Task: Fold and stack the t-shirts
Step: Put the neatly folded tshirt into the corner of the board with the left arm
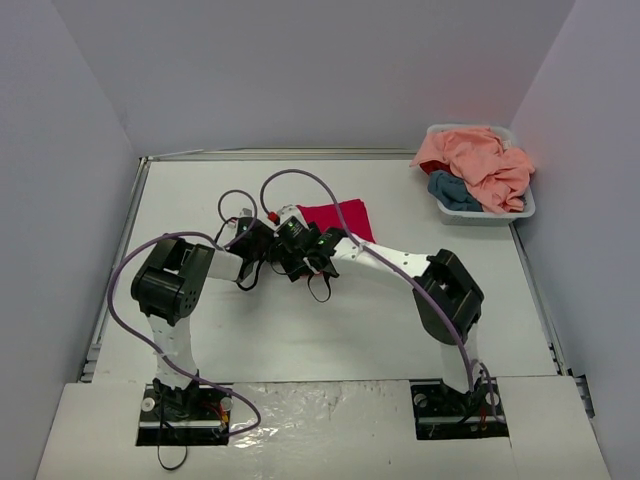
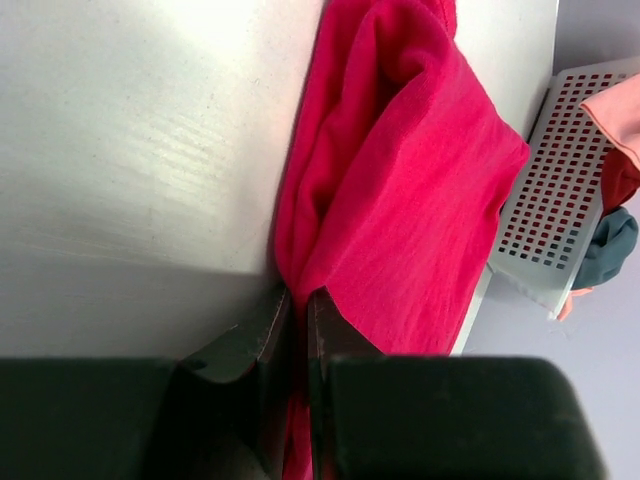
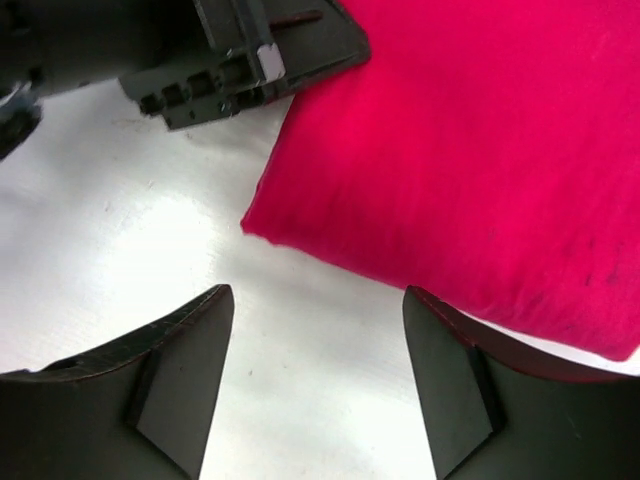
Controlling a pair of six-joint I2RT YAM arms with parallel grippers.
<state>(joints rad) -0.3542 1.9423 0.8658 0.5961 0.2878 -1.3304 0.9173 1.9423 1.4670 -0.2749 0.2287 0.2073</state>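
The soft red t-shirt (image 2: 400,200) is pinched at its edge inside the left end effector (image 2: 298,300); the right end effector (image 3: 318,295) is held open just short of its corner.

Left tool (image 2: 298,305) clamped, right tool (image 3: 318,300) agape.

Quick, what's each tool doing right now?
Left tool: closed, pinching the red t-shirt.
Right tool: open, holding nothing.

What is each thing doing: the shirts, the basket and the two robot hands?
red t-shirt, folded, lying on the table, edge pinched.
left hand, shut on the red t-shirt.
right hand, open, holding nothing.
basket, holding unfolded shirts.
peach t-shirt, crumpled in the basket.
teal t-shirt, crumpled under the peach one.
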